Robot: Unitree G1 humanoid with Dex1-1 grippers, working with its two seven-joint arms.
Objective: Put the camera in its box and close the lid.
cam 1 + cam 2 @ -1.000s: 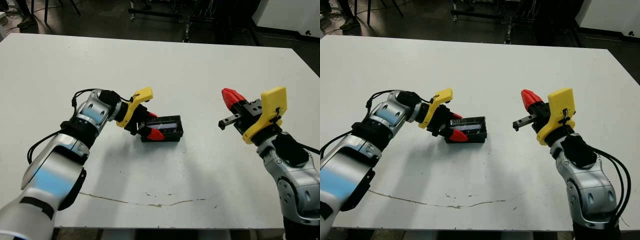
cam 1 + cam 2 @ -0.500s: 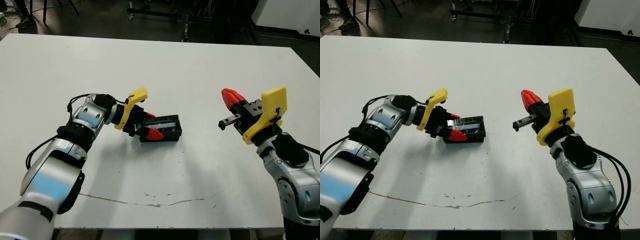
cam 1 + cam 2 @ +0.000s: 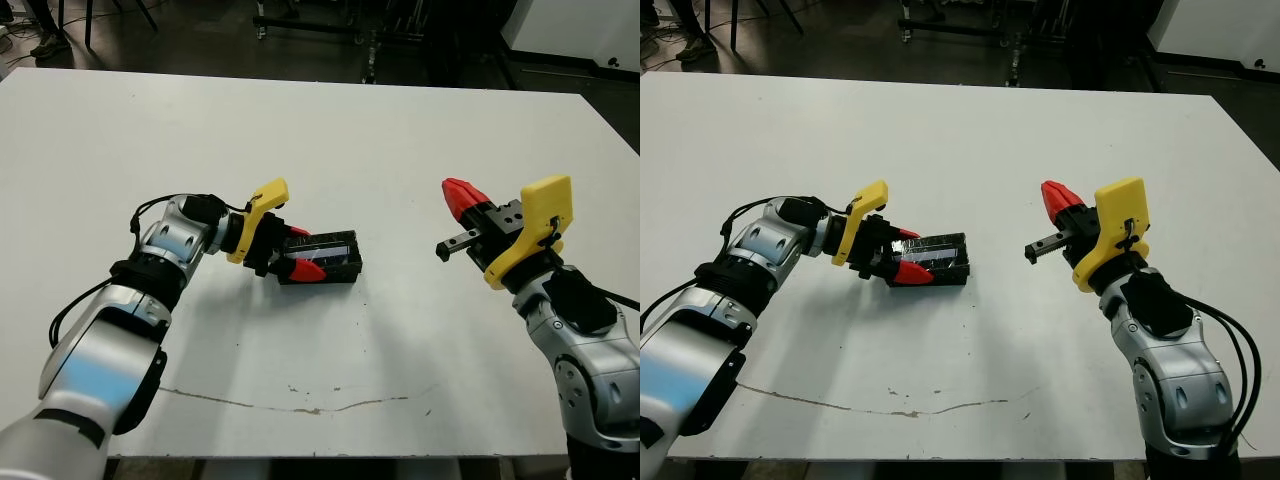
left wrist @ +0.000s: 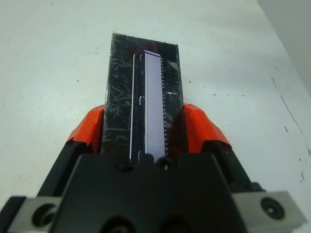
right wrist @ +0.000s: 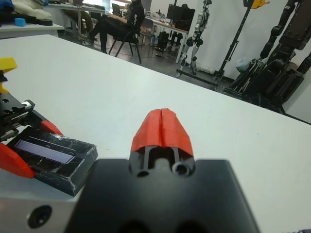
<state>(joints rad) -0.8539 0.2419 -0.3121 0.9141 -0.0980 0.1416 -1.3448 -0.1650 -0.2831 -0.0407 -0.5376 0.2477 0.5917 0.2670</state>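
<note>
So on the left side, the left claw has its two red fingers clamped on the long sides of the lid, which sits flat on top of the box a bit left of the middle of the white surface. From the wrist view you get the glossy black slab with its scuffs and the pale stripe running lengthwise, and it looks squared up with the walls underneath, no obvious overhang that I can make out. The camera isn't visible anywhere, not on the surface and not in either claw, so my guess is it's already inside under the lid, but I can't actually confirm that. If so, the job looks basically done: lid on, box closed, and what's left is maybe a final press to seat it and then letting go without dragging the thing sideways. Moving right, there's just bare surface with a thin crack-like mark near the front edge, nothing in the way. Over on the right, the right claw hovers well apart from the box, red tips pressed together and holding nothing. Beyond the far edge there's a person sitting on a chair and some stands with other robots, all well clear of the work.
</note>
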